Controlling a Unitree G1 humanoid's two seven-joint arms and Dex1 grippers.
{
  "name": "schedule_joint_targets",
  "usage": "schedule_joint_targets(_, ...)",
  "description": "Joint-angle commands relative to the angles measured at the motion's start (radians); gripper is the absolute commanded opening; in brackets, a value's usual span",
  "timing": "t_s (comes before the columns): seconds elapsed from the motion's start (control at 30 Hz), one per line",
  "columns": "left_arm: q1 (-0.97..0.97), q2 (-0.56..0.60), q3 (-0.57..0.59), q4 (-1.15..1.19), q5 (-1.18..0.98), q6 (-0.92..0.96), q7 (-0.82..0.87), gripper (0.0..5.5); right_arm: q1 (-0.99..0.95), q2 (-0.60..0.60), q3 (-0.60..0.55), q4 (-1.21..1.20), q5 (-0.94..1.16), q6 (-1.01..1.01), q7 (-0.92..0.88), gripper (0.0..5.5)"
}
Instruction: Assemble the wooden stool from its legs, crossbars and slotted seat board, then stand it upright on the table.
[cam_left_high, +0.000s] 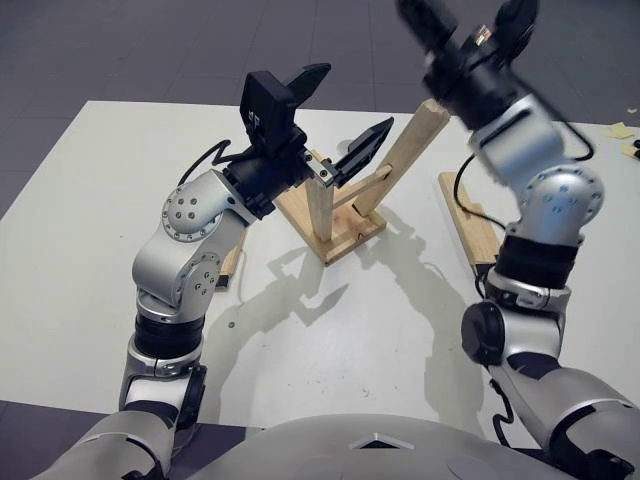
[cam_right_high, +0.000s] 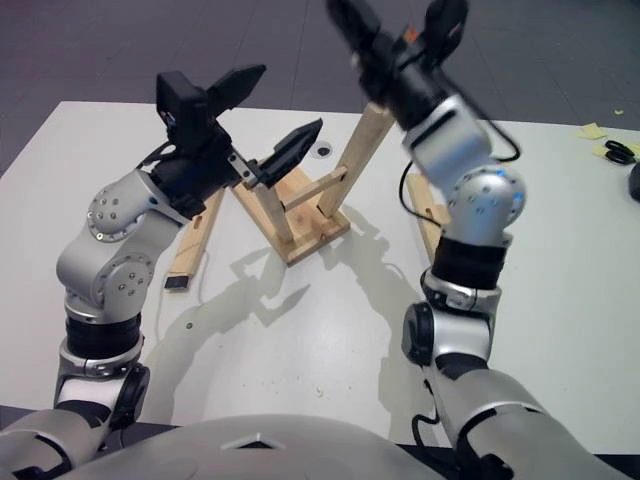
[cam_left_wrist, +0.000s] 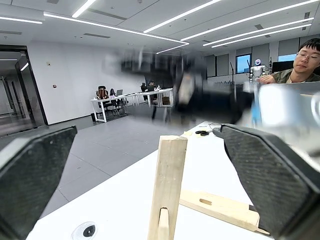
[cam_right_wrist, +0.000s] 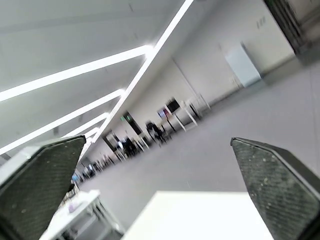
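**Far left:** loose wooden piece lies flat on the white surface, partly behind the left arm, with its long axis running near to far.

**Left of centre:** left gripper hangs above the surface, holding nothing. Its fingers are spread wide, one high and one low.

**Centre:** partly built stool.
- The seat board lies flat on the surface.
- A short upright leg rises from the seat board.
- A longer tilted leg leans to the far right.
- A crossbar runs between the two legs.

**Key relation:** the top of the tilted leg sits ahead of the left fingers, framed in their gap without touching either. Its long axis is tilted. The left arm is judged the nearer one for any grasp of this leg, which would call for a short advance and a squeeze across the leg's width.

**Right of centre:** right gripper is raised high above the tilted leg and aims up and away. Its fingers are spread and empty, well apart from the wood.

**Right:** second loose wooden piece lies flat beneath the right arm, with its long axis running near to far.
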Motion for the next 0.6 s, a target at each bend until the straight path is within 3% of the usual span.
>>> schedule_joint_targets(0.03, 0.048, 0.013, -0.033, 0.053, 0.024, 0.067, -0.001, 5.35, -0.112, -0.051, -0.031, 0.037, -0.04, -0.059, 0.018, 5.4)
schedule_joint_targets(0.2, 0.048, 0.009, -0.035, 0.053, 0.026, 0.065, 0.002, 5.35, -0.028, -0.025, 0.033, 0.106, -0.116, -0.024, 0.024, 5.4)
schedule_joint_targets(0.3, 0.056, 0.011, -0.038, 0.044, 0.023, 0.069, 0.002, 5.35, 0.155, -0.036, 0.261, 0.087, -0.204, 0.161, 0.076, 5.4)
schedule_joint_targets(0.37, 0.063, 0.014, -0.04, 0.038, 0.022, 0.072, 0.001, 5.35, 0.2, -0.054, 0.326, 0.08, -0.25, 0.204, 0.106, 5.4)
schedule_joint_targets(0.6, 0.084, 0.01, -0.044, 0.034, 0.02, 0.075, 0.003, 5.35, 0.099, 0.006, 0.16, 0.083, -0.188, 0.131, 0.121, 5.4)
